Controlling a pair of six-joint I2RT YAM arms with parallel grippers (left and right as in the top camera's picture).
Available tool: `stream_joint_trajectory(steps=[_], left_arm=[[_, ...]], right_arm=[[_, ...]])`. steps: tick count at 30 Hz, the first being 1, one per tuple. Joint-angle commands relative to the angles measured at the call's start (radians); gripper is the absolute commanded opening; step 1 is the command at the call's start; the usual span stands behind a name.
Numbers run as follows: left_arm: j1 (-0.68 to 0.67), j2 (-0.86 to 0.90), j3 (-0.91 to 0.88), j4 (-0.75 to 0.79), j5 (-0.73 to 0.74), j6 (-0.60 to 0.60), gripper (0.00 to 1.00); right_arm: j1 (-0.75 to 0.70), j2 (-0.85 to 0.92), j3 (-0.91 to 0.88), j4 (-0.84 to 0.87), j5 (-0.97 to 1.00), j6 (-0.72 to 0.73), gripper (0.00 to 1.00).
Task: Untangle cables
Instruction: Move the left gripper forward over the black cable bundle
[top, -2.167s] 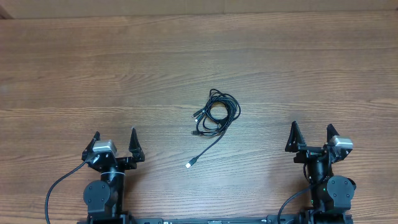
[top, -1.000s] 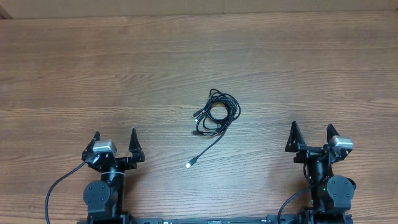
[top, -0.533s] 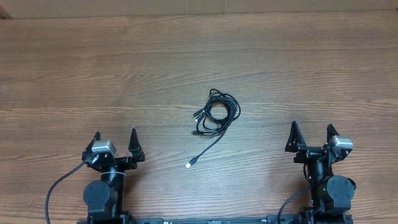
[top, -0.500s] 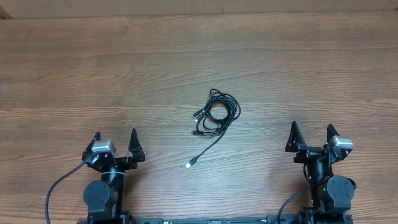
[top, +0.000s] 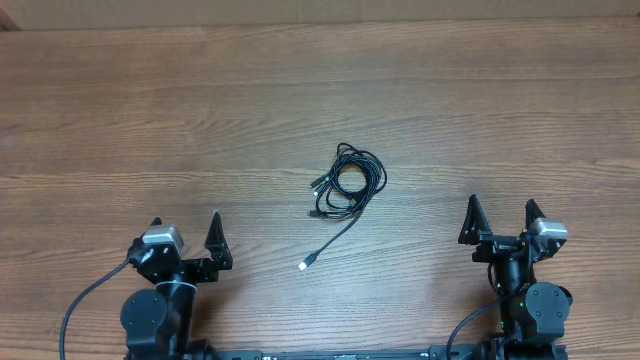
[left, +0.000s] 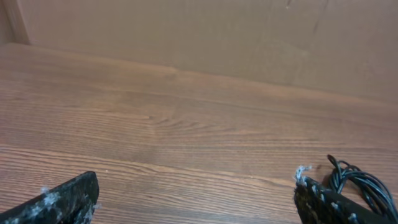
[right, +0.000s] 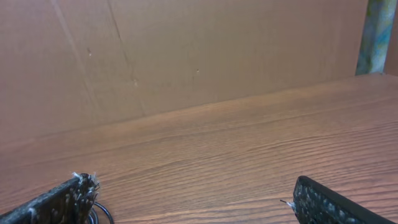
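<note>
The cables (top: 350, 180) lie in a small black tangled coil at the middle of the wooden table, with one loose end running down-left to a silver-tipped plug (top: 304, 264). Part of the coil shows at the right edge of the left wrist view (left: 360, 183) and at the bottom left of the right wrist view (right: 102, 213). My left gripper (top: 186, 228) is open and empty at the front left, well away from the coil. My right gripper (top: 500, 214) is open and empty at the front right.
The wooden table (top: 200, 110) runs to a brown cardboard wall (left: 217, 31) at the back. The arm bases and their thicker black cables (top: 85, 300) sit at the front edge.
The left arm has shifted slightly down and to the left. The cables and the right arm have not moved.
</note>
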Motion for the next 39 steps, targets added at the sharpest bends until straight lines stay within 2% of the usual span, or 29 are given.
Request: stream_joint_trajectory(steps=[1, 6, 13, 18, 22, 28, 39], left_arm=[[0.005, 0.107, 0.086, -0.003, 0.043, 0.006, 0.99], [0.005, 0.289, 0.219, -0.011, 0.098, 0.053, 0.99], [0.005, 0.578, 0.491, -0.153, 0.191, 0.151, 1.00], [0.005, 0.813, 0.725, -0.297, 0.378, 0.253, 1.00], [0.004, 0.954, 0.857, -0.378, 0.453, 0.315, 1.00], [-0.096, 1.130, 1.030, -0.445, 0.438, 0.350, 1.00], [-0.339, 1.439, 1.288, -0.480, 0.378, 0.372, 0.99]], right_arm=[[-0.001, -0.005, -0.010, 0.006, 0.013, 0.003, 1.00], [-0.001, -0.005, -0.010, 0.006, 0.013, 0.003, 1.00], [-0.001, -0.004, -0.010, 0.007, 0.013, 0.003, 1.00], [-0.001, -0.005, -0.010, 0.007, 0.013, 0.003, 1.00], [-0.001, -0.005, -0.010, 0.007, 0.013, 0.003, 1.00], [-0.001, -0.005, -0.010, 0.006, 0.013, 0.003, 1.00], [-0.001, -0.004, -0.010, 0.007, 0.013, 0.003, 1.00]])
